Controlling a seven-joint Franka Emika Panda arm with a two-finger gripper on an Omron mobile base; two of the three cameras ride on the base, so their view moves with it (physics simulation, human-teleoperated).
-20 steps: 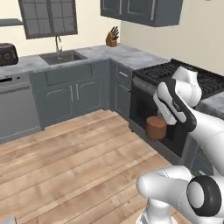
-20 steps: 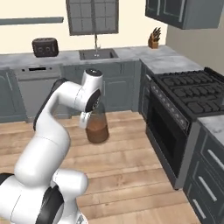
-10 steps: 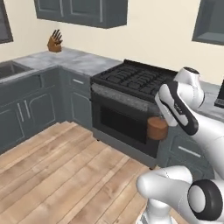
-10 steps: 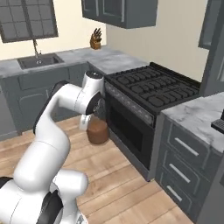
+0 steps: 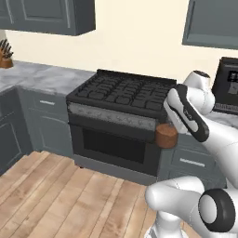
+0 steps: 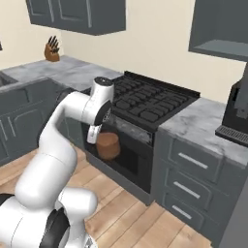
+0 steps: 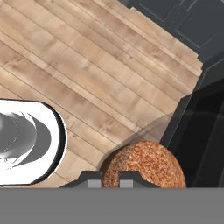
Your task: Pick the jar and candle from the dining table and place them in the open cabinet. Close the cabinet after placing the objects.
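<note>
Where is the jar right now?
The jar hangs from the shut hand, in the air before the oven door, above the wooden floor.

The jar (image 6: 108, 146), reddish-brown fill showing, hangs upright just below the hand, apparently clamped at its rim, clear of the floor.

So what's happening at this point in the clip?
The robot is carrying the jar, with its reddish-brown filling, held in its shut gripper above the wooden floor. The arm hangs in front of the black stove and its oven door. An open-fronted dark grey wall cabinet shows at the upper right of the right base view; the jar is not yet in it.
</note>
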